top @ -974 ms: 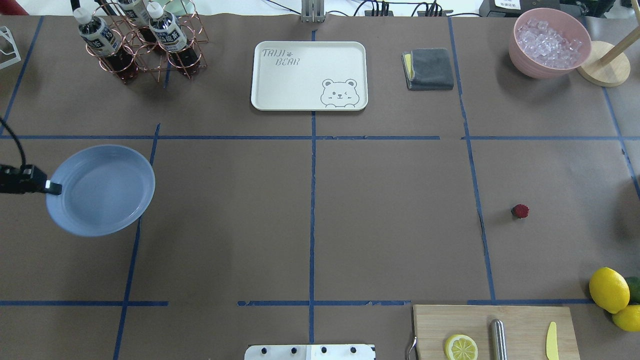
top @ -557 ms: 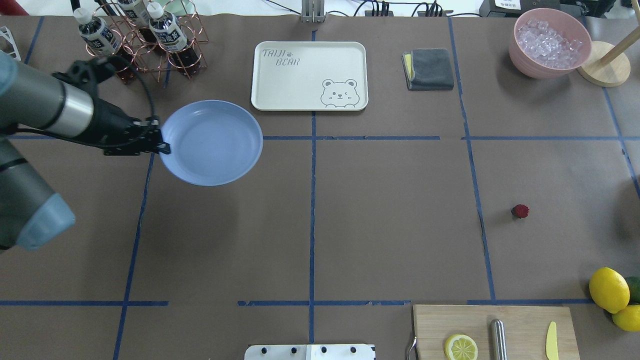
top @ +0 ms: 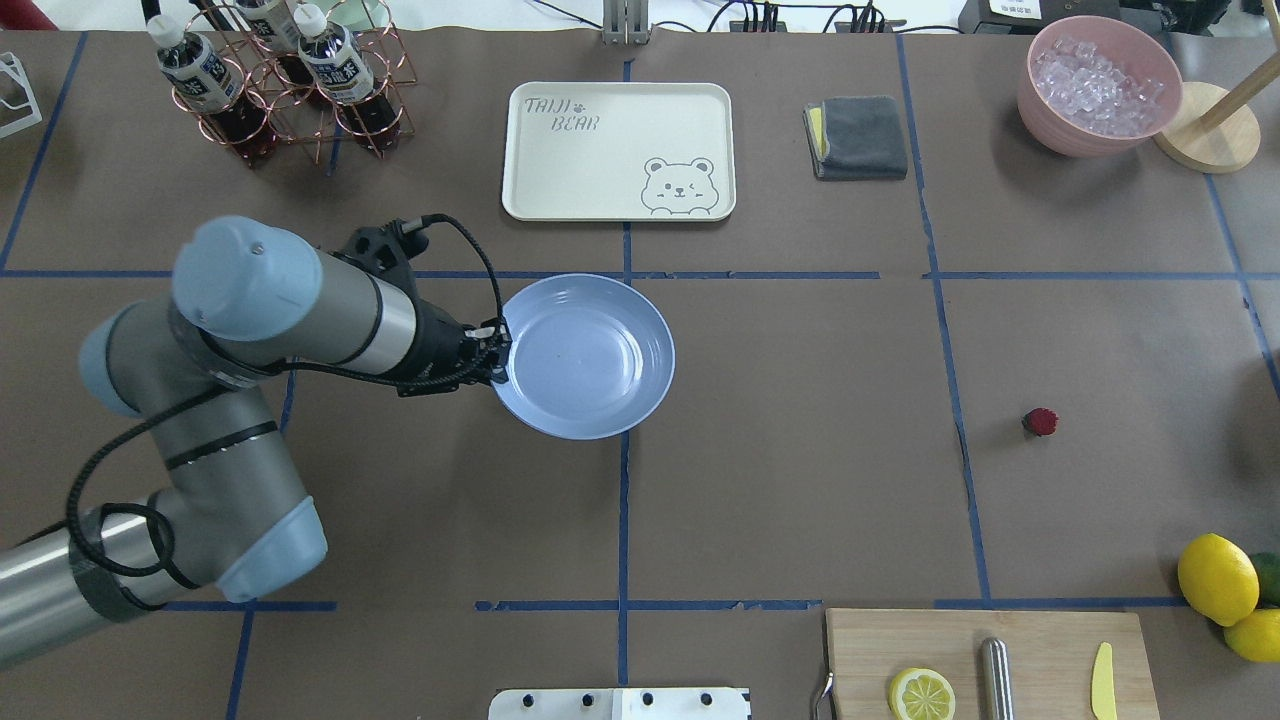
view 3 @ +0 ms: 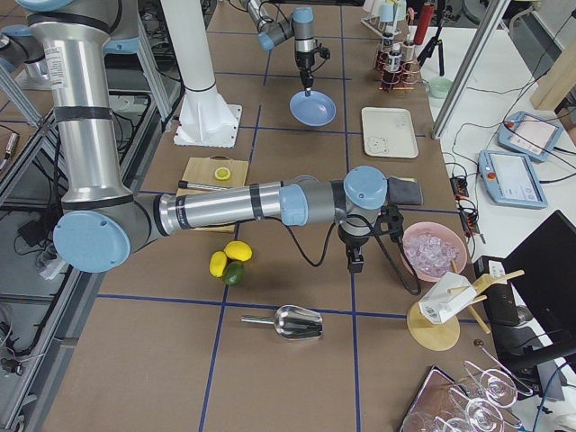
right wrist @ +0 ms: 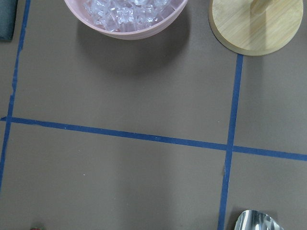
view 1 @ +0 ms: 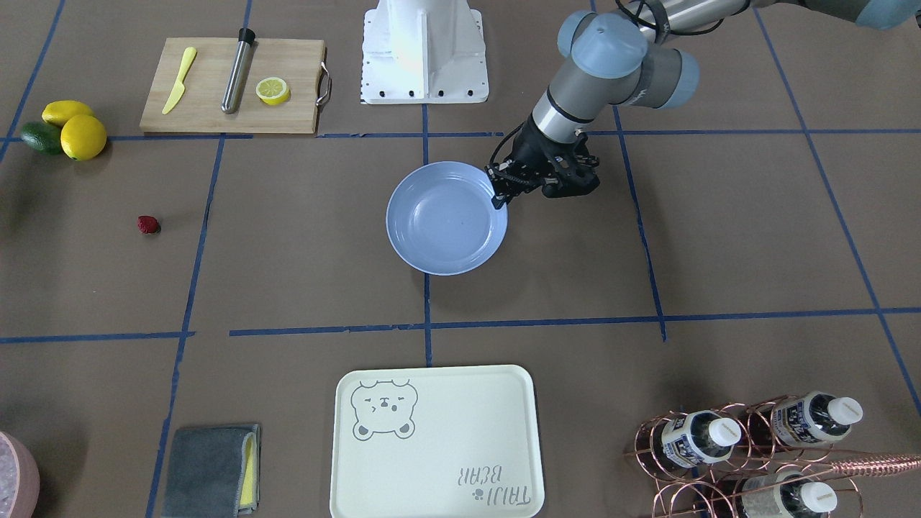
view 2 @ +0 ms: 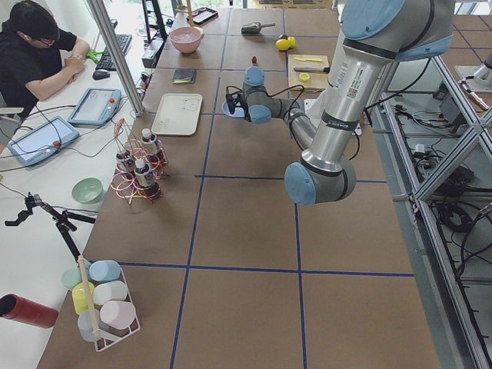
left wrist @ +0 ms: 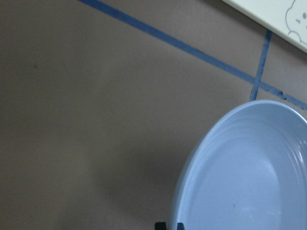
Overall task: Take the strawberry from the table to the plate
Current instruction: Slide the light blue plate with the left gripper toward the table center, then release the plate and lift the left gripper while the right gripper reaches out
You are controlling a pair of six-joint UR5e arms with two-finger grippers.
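Strawberry (top: 1041, 422): loose on table (top: 800, 480), at 3 o'clock from plate (top: 590, 365), well apart; not yet picked.
Plate: mid-table, empty, rim pinched at its 9 o'clock by left gripper (top: 497, 352).
Right gripper (view 3: 356, 264): farther off, finger state cannot be told.
Whole transfer outstanding.

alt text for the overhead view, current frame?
The left arm's end effector grips the rim of an empty blue plate near the middle of the brown table. A small red strawberry lies on the table far off to the right.
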